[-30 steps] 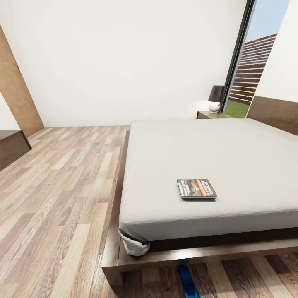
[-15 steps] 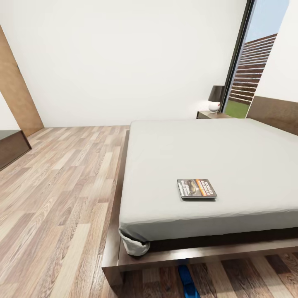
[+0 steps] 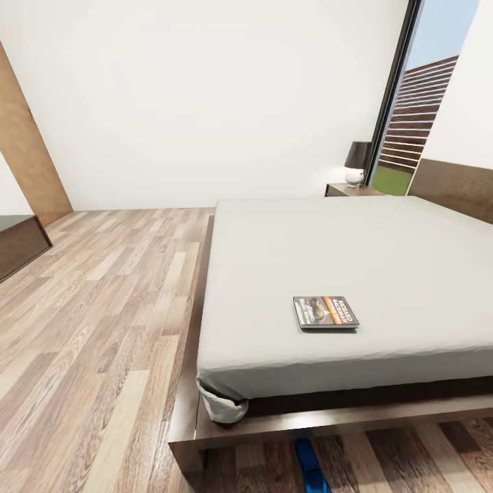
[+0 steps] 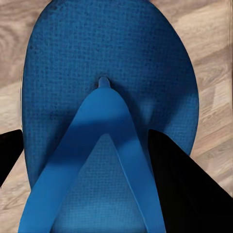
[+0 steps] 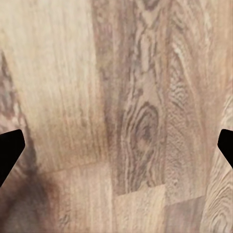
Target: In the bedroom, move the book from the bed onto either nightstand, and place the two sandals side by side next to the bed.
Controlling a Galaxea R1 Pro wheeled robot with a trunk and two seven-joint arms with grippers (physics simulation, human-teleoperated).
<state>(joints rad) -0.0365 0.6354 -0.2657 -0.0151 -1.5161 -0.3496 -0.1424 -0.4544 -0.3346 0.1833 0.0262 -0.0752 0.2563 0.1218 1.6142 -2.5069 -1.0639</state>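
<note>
Your left gripper [image 4: 87, 160] hangs spread wide over a blue sandal [image 4: 109, 97] on the plank floor [image 4: 213, 63], toe post pointing along the fingers; your right gripper [image 5: 116, 150] is spread above bare planks. Your book [image 3: 325, 311] lies flat near the bed's long edge, long axis along it.

The head camera stands at the long side of the bed [image 3: 356, 274], looking down and forward across it to the far wall and window [image 3: 424, 103]. The left wrist camera looks straight down, very close over a blue sandal [image 4: 107, 121]. The right wrist camera faces bare plank floor [image 5: 121, 111] closely.
</note>
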